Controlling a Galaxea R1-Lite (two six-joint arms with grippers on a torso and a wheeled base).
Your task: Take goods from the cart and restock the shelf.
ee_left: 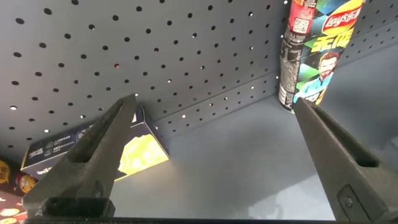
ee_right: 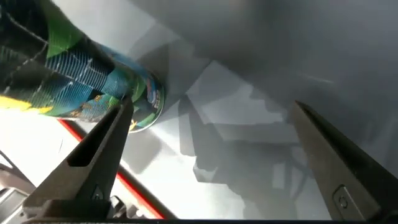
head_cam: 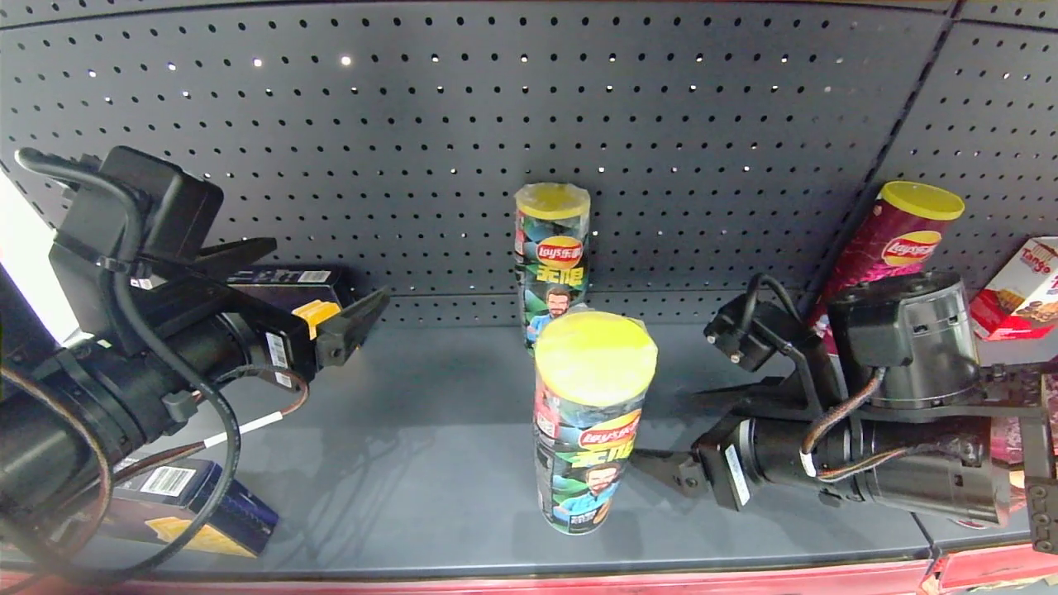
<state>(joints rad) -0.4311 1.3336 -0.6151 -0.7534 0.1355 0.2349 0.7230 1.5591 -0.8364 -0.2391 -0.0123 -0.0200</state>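
A shop: a grey shelf (head_cam: 413,463) with a pegboard back (head_cam: 413,124) and a red front strip (head_cam: 496,585) carries chip cans (head_cam: 552,248) and barcoded snack boxes (head_cam: 190,504).

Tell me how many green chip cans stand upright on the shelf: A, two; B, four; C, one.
A: the back can stands by the pegboard wall, and the front can stands nearer the edge of the shelf.
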